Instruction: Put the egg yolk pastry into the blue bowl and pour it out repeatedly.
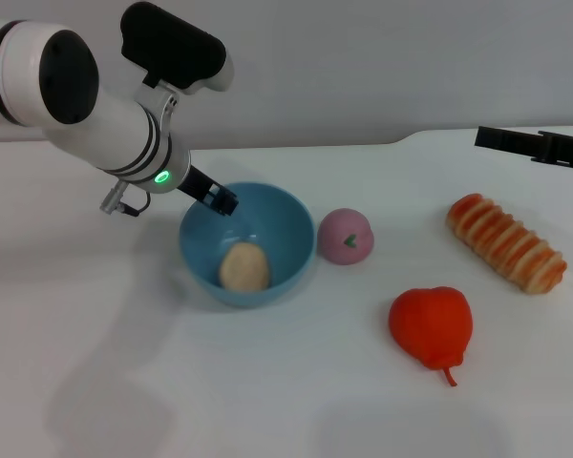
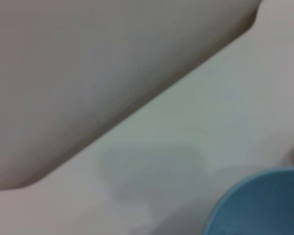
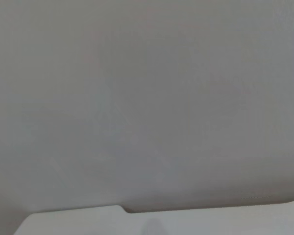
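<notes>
The blue bowl (image 1: 285, 225) stands level on the white table, left of centre in the head view. Its rim also shows in a corner of the left wrist view as the blue bowl (image 2: 264, 205). The egg yolk pastry (image 1: 244, 267), a pale beige lump, lies inside the bowl against its near wall. My left gripper (image 1: 222, 200) reaches down from the left, and its dark tip sits right at the bowl's far-left rim. My right gripper (image 1: 530, 145) is parked high at the far right, away from everything.
A pink ball with a green mark (image 1: 345, 236) rests just right of the bowl. A red pear-like fruit (image 1: 432, 324) lies nearer me, and a long orange-striped bread roll (image 1: 506, 243) lies at the right. The table's back edge meets a grey wall.
</notes>
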`<state>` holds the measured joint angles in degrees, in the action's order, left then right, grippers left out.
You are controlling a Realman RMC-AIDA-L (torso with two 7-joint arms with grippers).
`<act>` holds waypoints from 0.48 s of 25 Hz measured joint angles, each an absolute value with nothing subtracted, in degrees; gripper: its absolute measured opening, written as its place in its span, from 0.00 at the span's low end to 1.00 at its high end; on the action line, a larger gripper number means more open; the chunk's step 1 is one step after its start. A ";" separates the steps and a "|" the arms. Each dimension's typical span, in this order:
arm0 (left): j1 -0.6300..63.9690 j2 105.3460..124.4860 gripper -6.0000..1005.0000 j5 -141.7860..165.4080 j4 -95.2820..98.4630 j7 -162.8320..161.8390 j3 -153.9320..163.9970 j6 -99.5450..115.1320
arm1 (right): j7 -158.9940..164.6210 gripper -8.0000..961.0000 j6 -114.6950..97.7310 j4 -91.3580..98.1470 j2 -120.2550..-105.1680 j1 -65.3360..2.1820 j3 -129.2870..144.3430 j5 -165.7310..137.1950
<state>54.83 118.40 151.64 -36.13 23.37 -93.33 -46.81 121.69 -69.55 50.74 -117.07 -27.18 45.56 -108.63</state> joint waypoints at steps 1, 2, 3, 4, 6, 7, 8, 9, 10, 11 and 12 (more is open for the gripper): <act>54.70 118.37 0.33 151.70 -36.42 23.26 -93.33 -46.48 | 121.51 0.55 -69.43 50.72 -117.07 -27.10 45.51 -108.62; 54.47 118.36 0.34 151.70 -36.84 23.23 -93.33 -46.14 | 121.32 0.55 -69.40 50.71 -117.07 -27.03 45.38 -108.62; 54.22 118.35 0.35 151.73 -37.37 23.23 -93.33 -45.92 | 121.11 0.55 -69.36 50.71 -117.09 -26.96 45.17 -108.63; 53.86 118.34 0.36 151.74 -38.20 23.22 -93.33 -45.60 | 120.98 0.55 -69.36 50.71 -117.12 -26.87 44.96 -108.63; 52.60 118.27 0.38 151.77 -40.51 23.21 -93.35 -44.83 | 120.64 0.55 -69.33 50.71 -117.19 -26.76 44.41 -108.63; 52.26 118.23 0.38 151.79 -41.08 23.20 -93.38 -44.56 | 120.44 0.55 -69.31 50.71 -117.22 -26.71 44.19 -108.63; 51.95 118.17 0.38 151.81 -41.63 23.20 -93.49 -44.26 | 120.27 0.55 -69.30 50.71 -117.24 -26.68 43.98 -108.63; 51.76 118.12 0.38 151.82 -41.99 23.20 -93.58 -44.04 | 120.01 0.55 -69.28 50.71 -117.26 -26.67 43.70 -108.63; 51.57 118.05 0.38 151.84 -42.24 23.20 -93.71 -43.70 | 119.80 0.55 -69.27 50.71 -117.30 -26.65 43.43 -108.63; 51.49 118.01 0.38 151.84 -42.36 23.20 -93.76 -43.49 | 119.54 0.55 -69.27 50.71 -117.33 -26.64 43.23 -108.63; 51.28 117.96 0.38 151.85 -42.57 23.20 -93.78 -42.82 | 119.09 0.55 -69.26 50.71 -117.36 -26.64 43.04 -108.63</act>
<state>51.28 117.96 151.85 -42.57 23.20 -93.78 -42.82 119.09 -69.26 50.71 -117.36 -26.64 43.04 -108.63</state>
